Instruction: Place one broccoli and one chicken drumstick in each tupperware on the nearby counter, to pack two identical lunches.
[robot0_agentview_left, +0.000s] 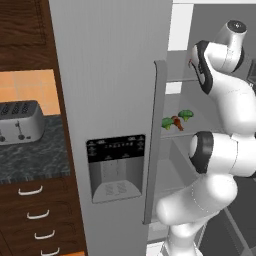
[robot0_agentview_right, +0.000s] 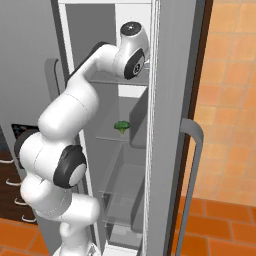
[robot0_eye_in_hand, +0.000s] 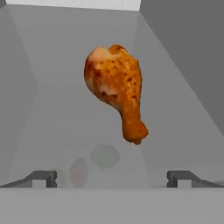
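**Arm deep in the open fridge, drumstick ahead of a spread hand**

The white arm (robot0_agentview_right: 75, 115) reaches up into the open fridge (robot0_agentview_left: 115, 75), its wrist at an upper shelf (robot0_agentview_right: 107, 80).

In the hand view, the hand (robot0_eye_in_hand: 112, 178) is spread wide, its two dark fingertips (robot0_eye_in_hand: 41, 177) far apart at the lower edge and pinching nothing. Straight ahead of it, between the fingertips' lines and beyond them, lies a drumstick (robot0_eye_in_hand: 116, 89) on a pale grey shelf: glossy orange-brown, its fat end away from the hand and its thin end pointing back toward the hand and a little to its right. It touches neither fingertip. Faint green and reddish blurs show through the shelf just ahead of the hand; I cannot tell what they are.

Lower down, on a glass shelf (robot0_agentview_right: 112, 136) well below the hand, sit two broccoli florets (robot0_agentview_left: 185, 115) with a second drumstick (robot0_agentview_left: 176, 123) between them, close together. From the right base view one floret (robot0_agentview_right: 121, 126) shows.

Off to the arm's left, beyond the fridge door, the dark speckled desk (robot0_agentview_left: 35, 155) carries a silver toaster (robot0_agentview_left: 20, 121) over brown drawers (robot0_agentview_left: 35, 215) with curved handles.
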